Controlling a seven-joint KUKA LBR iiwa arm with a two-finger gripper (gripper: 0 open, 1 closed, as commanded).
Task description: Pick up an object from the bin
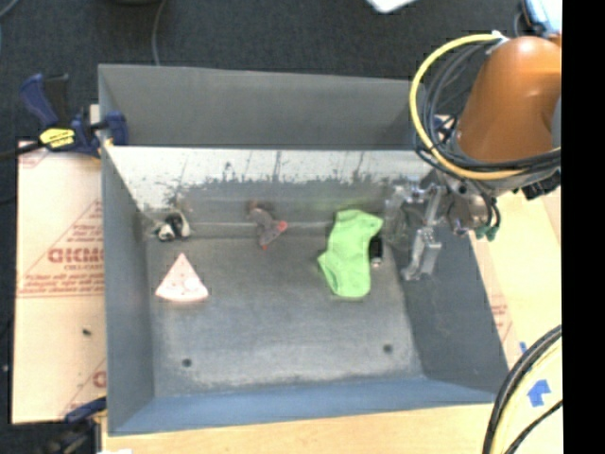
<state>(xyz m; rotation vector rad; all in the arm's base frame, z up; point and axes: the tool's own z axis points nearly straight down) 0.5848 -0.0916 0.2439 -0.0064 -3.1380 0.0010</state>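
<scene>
I see my pincer down at the right side of the grey metal bin, hanging under the arm's orange cover. From this angle I cannot tell whether it is released or clenched.

Just to its left lies a crumpled, bright green cloth, on the bin floor right of centre and close to the back wall. Whether the two touch, I cannot tell. The green cloth's long axis runs roughly from the back of the bin towards the front, leaning a little. Its narrower upper end points up and right towards the back wall, and its rounder, bunched lower end points down and left. It looks soft and folded over on itself.

Well apart on the left lies a pale pink triangular wedge. A small black-and-white piece and a small reddish-grey piece sit along the back edge of the floor.
</scene>
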